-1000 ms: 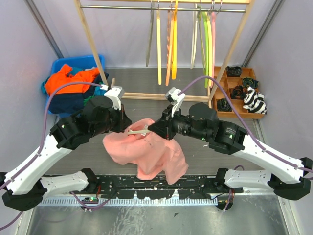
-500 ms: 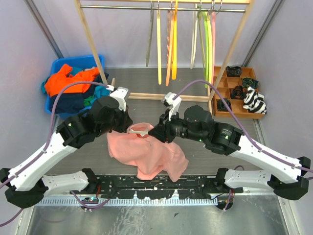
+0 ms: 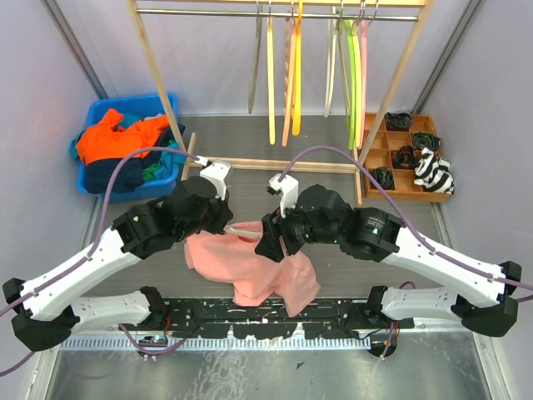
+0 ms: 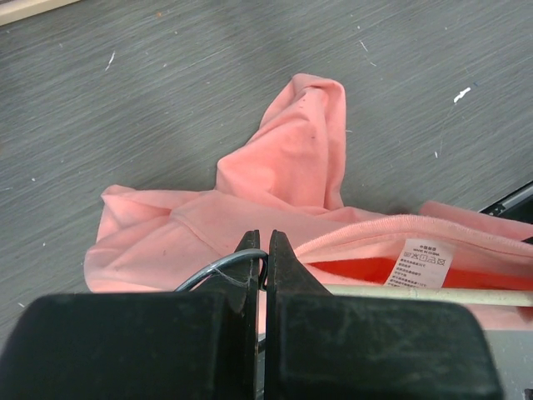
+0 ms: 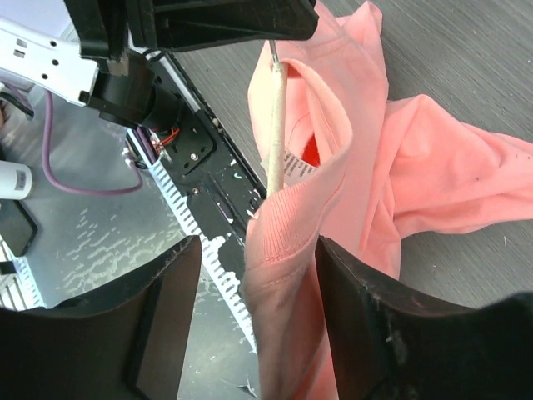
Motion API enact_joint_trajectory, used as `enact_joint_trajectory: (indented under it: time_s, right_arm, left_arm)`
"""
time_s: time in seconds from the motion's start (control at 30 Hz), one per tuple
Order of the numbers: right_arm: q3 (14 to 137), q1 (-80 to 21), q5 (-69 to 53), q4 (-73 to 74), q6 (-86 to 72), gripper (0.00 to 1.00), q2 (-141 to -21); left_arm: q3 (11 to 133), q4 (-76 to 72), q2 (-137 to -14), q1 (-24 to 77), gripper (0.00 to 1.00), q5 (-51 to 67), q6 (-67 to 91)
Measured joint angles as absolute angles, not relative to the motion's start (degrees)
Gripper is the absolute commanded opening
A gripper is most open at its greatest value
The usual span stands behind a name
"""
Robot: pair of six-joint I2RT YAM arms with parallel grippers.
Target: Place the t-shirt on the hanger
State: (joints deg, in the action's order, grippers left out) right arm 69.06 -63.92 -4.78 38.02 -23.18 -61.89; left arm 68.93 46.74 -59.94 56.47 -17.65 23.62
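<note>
With the left claw clamped on the hanger hook, the right claw, spread around the t-shirt collar, should draw it further along.

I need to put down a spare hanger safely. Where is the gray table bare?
Bare gray table lies behind the wooden rack's base bar, under the hanging hangers, and between the wooden compartment tray and the right arm. The centre is crowded by the salmon-pink cotton t-shirt and both arms.

Blue bin, wooden rack, coloured hangers, sock tray
</note>
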Motion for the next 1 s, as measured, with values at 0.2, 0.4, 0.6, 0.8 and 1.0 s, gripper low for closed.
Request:
enact_joint_trajectory:
  time_s: [0.2,0.4,0.6,0.8,1.0]
  right_arm:
    - [73.0,-63.9,-4.9,42.2,-23.3,0.69,-61.9]
    - [75.7,-63.9,-4.6,45.5,-24.0,0.7,-61.5]
    - [76.2,-63.9,-3.0,48.3,-24.5,0.69,-59.1]
    - [80.0,-64.0,0.1,49.3,-25.3,0.65,-56.9]
    - [84.4,-64.0,1.6,49.2,-26.1,0.56,-56.2]
  left_arm:
    - [67.0,44.9,-59.1,57.6,0.0,-18.2,23.9]
    - [66.0,44.7,-58.3,58.1,0.0,-18.8,24.0]
    - [66.3,44.7,-58.0,58.3,0.0,-19.4,23.6]
    - [70.5,45.7,-58.7,58.7,0.0,-20.6,21.6]
    - [74.9,47.9,-59.6,59.4,0.0,-21.8,19.2]
